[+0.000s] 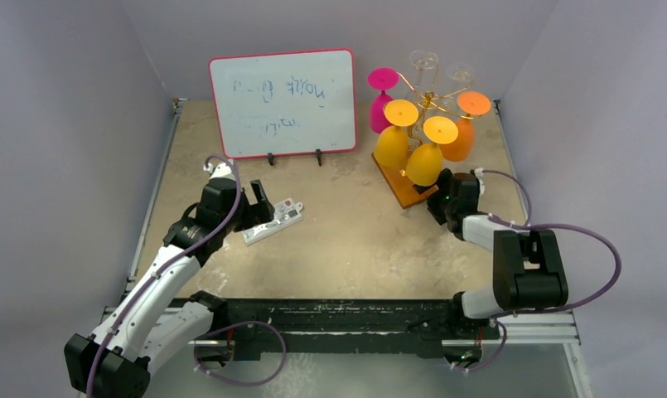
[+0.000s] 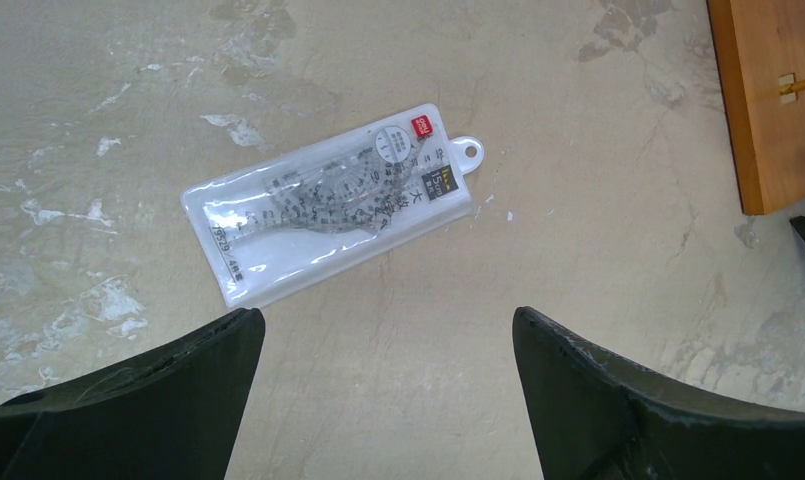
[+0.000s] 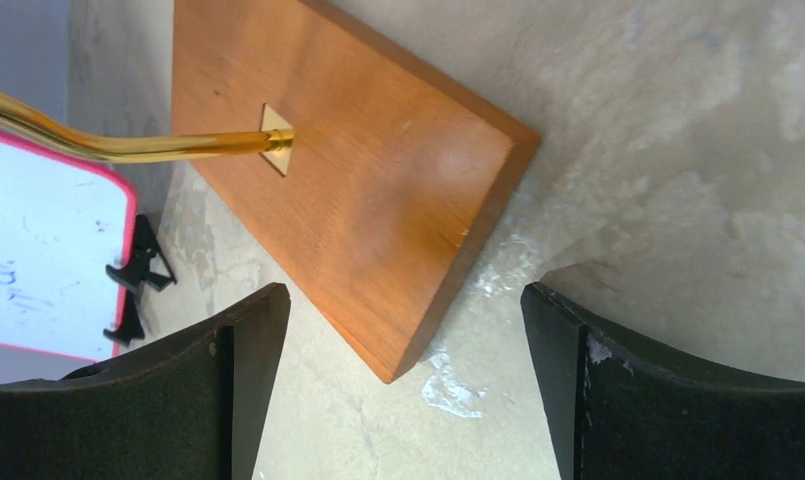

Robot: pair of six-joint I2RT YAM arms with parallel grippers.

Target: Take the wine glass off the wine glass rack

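Observation:
The gold wire wine glass rack [image 1: 429,104] stands at the back right on an orange-brown wooden base [image 1: 400,189]. Several wine glasses hang upside down on it: two yellow [image 1: 425,162], one orange [image 1: 461,137], one pink [image 1: 379,112] and two clear [image 1: 423,62]. My right gripper [image 1: 437,199] is open and empty, low by the base's near corner [image 3: 398,365]; its stem [image 3: 168,148] shows in the right wrist view. My left gripper [image 1: 263,211] is open and empty over a clear plastic packet [image 2: 328,205].
A red-framed whiteboard [image 1: 282,102] stands on clips at the back centre-left. The packet [image 1: 273,222] lies on the table left of centre. The base's edge [image 2: 773,110] shows in the left wrist view. Grey walls close in the table's sides and back.

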